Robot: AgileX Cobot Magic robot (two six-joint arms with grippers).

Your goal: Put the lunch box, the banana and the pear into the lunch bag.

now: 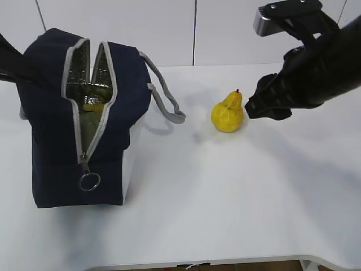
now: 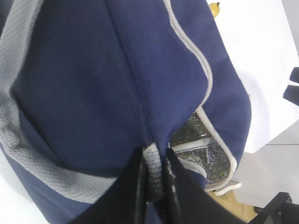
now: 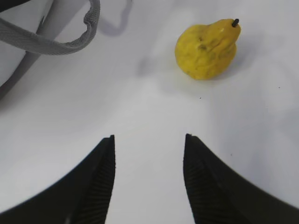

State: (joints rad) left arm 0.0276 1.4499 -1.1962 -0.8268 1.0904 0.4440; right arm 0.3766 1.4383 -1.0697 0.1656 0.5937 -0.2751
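Note:
The navy lunch bag (image 1: 56, 141) stands at the left with its zipper undone and silver lining showing. A yellow patch (image 1: 93, 103) lies deep inside; I cannot tell whether it is the banana. The lunch box is hidden. My left gripper (image 2: 153, 161) is shut on the bag's grey webbing handle (image 2: 154, 156), at the bag's left side in the exterior view. The yellow pear (image 1: 228, 114) stands upright on the table right of the bag. My right gripper (image 1: 250, 107) hovers just right of the pear. In the right wrist view it (image 3: 149, 137) stands open and empty, the pear (image 3: 205, 46) ahead and slightly right.
The bag's other grey handle (image 1: 169, 101) sticks out above the white table (image 1: 225, 197) between bag and pear. A ring pull (image 1: 89, 182) hangs at the zipper's lower end. A white wall stands behind the table. The table's front edge runs along the bottom of the exterior view.

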